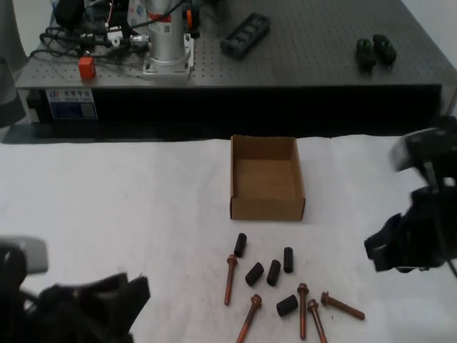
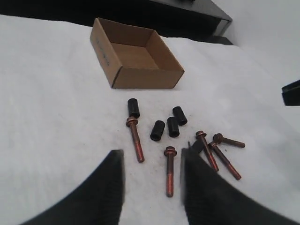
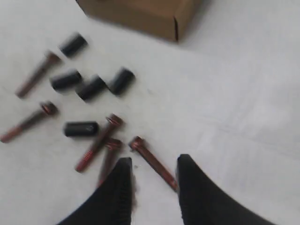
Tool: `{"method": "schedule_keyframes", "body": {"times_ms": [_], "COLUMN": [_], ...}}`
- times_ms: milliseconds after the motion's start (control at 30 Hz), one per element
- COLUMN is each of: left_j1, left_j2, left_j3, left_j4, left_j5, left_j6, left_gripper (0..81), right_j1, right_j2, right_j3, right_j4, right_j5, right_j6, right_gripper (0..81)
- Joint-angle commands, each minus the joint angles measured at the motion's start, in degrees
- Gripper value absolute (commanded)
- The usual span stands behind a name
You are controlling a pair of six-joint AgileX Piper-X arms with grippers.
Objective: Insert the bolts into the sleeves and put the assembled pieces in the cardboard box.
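Note:
The open cardboard box (image 1: 268,179) stands empty at mid-table on the white cloth; it also shows as the box (image 2: 136,58) and as a box corner (image 3: 154,14). In front of it lie several black sleeves (image 1: 273,272) and several copper bolts (image 1: 230,279), all loose and separate. My left gripper (image 2: 152,154) hovers open near the front left of the pile, with one bolt (image 2: 169,171) lying on the cloth below the gap. My right gripper (image 3: 154,161) is open over the pile's right side, above another bolt (image 3: 152,161). One sleeve (image 3: 80,129) lies beside the bolts there.
A black perforated bench (image 1: 300,50) runs along the back, carrying a metal post (image 1: 168,43), an orange part (image 1: 86,67), a black tray (image 1: 245,33) and two dark objects (image 1: 375,50). White cloth (image 1: 128,214) spreads left of the box.

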Motion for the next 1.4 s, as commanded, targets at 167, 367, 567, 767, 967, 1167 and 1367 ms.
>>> {"method": "schedule_keyframes", "body": {"times_ms": [167, 367, 567, 767, 967, 1167, 1367], "left_j1": [-0.12, -0.12, -0.12, -0.12, -0.12, -0.12, -0.12], "left_j2": [9.85, 14.46, 14.56, 14.56, 14.56, 15.54, 23.28], "left_j3": [-5.65, -7.18, -7.18, -7.18, -7.18, -7.55, -12.86], "left_j4": [-0.74, -0.74, 0.06, 0.56, 1.66, 2.32, 4.21], "left_j5": [4.91, 7.32, 7.32, 7.72, 7.89, 8.55, 8.90], "left_j6": [1.62, 1.62, 1.62, 3.30, 3.28, 5.85, 10.46], "left_gripper": [29.3, 29.3, 29.3, 29.3, 29.3, 29.3, 29.3], "right_j1": [8.21, 12.77, 13.63, 13.63, 13.63, 13.63, 12.93], "right_j2": [20.49, 27.13, 30.51, 32.15, 32.86, 32.86, 30.98], "right_j3": [-8.66, -8.66, -8.66, -8.66, -8.66, -8.66, -8.66], "right_j4": [6.79, 3.64, 0.15, -1.49, -1.62, -2.49, -6.03], "right_j5": [7.67, 14.22, 16.17, 16.17, 16.42, 16.64, 16.64], "right_j6": [-11.27, -11.96, -11.96, -11.96, -11.96, -11.83, -7.13], "right_gripper": [24.4, 24.4, 24.4, 23.8, 9.0, 2.7, 2.7]}}
